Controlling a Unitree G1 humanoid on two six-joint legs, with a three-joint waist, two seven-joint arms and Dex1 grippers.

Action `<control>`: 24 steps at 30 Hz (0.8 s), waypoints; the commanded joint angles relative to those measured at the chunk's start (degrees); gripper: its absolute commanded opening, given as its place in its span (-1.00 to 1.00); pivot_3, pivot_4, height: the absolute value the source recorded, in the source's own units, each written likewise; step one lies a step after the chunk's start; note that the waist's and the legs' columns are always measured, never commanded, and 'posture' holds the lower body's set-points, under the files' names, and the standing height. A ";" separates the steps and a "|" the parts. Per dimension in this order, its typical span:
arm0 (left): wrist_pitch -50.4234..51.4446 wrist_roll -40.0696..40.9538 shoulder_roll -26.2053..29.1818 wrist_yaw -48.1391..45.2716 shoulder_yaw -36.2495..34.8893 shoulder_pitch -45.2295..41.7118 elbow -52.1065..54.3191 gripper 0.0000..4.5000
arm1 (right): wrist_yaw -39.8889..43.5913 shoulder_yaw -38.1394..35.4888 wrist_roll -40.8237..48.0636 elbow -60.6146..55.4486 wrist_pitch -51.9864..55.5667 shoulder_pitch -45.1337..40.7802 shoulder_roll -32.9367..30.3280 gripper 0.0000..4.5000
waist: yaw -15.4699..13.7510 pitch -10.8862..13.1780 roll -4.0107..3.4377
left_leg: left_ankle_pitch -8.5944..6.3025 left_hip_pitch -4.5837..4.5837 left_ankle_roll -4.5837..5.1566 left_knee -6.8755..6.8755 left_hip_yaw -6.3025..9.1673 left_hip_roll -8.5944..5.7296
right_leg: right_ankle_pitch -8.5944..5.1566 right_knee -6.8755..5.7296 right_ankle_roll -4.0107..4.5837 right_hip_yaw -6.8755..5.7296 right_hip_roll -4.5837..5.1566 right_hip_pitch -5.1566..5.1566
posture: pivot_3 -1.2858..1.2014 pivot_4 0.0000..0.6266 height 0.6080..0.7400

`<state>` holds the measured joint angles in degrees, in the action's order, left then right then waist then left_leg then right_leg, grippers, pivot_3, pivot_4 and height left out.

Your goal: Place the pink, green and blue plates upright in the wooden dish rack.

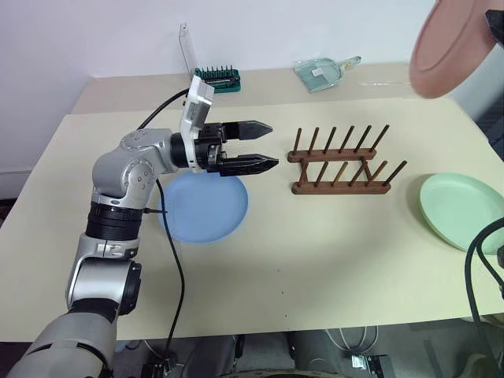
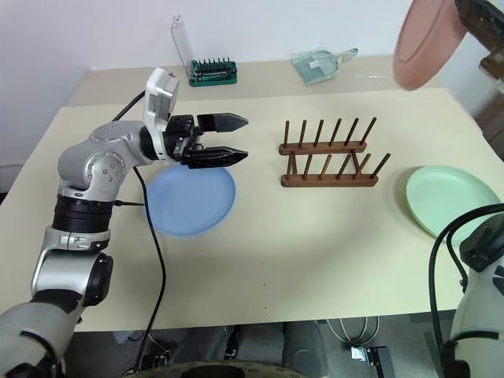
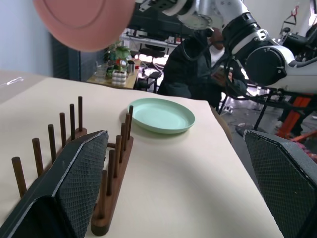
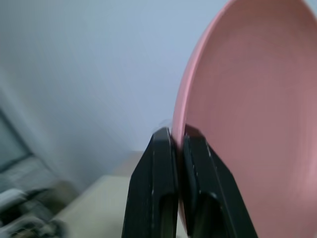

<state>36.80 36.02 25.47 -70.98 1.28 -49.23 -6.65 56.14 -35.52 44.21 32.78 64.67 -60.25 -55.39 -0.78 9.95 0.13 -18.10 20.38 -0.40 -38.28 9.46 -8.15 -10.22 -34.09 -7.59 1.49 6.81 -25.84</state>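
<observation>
The pink plate (image 1: 449, 49) hangs high at the far right, tilted on edge, with my right gripper (image 4: 178, 141) shut on its rim. Below it and to the left, the wooden dish rack (image 1: 340, 163) stands on the table with no plate in it. The green plate (image 1: 459, 208) lies flat to the right of the rack. The blue plate (image 1: 206, 209) lies flat to the rack's left. My left gripper (image 1: 264, 145) hovers open above the blue plate's far edge, pointing at the rack, nothing between its fingers.
A green screwdriver-bit holder (image 1: 218, 78) and a clear plastic dustpan (image 1: 321, 73) sit at the table's far edge. A black cable (image 1: 175, 268) runs down across the table from my left arm. A person (image 3: 198, 69) sits beyond the table's right end.
</observation>
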 commanded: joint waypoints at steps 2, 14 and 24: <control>-1.26 0.26 0.12 -0.36 -0.53 0.06 0.97 1.00 | 6.79 -0.05 5.51 -7.30 4.68 6.54 -3.65 -0.99 | 0.06 0.00 -0.01 | 0.00 0.00 0.01 0.00 -0.01 0.01 | 0.00 0.00 0.00 0.00 0.00 -0.01 | 0.03 -0.52 1.00; -1.10 -0.71 0.91 -0.54 0.30 0.91 1.35 1.00 | 15.34 7.88 1.59 -3.06 -1.32 15.37 -6.68 -0.99 | 0.37 -0.03 -0.05 | 0.00 -0.05 0.00 -0.07 -0.11 0.02 | 0.01 -0.08 -0.02 0.03 0.00 -0.01 | 0.03 -0.52 1.00; -0.54 -0.49 0.86 -0.16 0.33 0.73 1.60 1.00 | 11.14 4.71 4.94 -1.99 1.67 8.84 -5.43 -0.99 | 0.22 -0.03 -0.05 | 0.00 -0.03 0.00 -0.07 -0.10 0.02 | 0.01 -0.07 -0.02 0.03 0.00 -0.03 | 0.03 -0.52 1.00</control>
<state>36.72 35.47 25.91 -70.97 1.64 -47.86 -6.54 67.76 -28.21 46.85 31.61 65.94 -49.32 -60.02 -0.56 9.92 0.07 -18.10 20.36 -0.40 -38.33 9.38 -8.13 -10.21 -34.15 -7.61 1.52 6.81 -25.87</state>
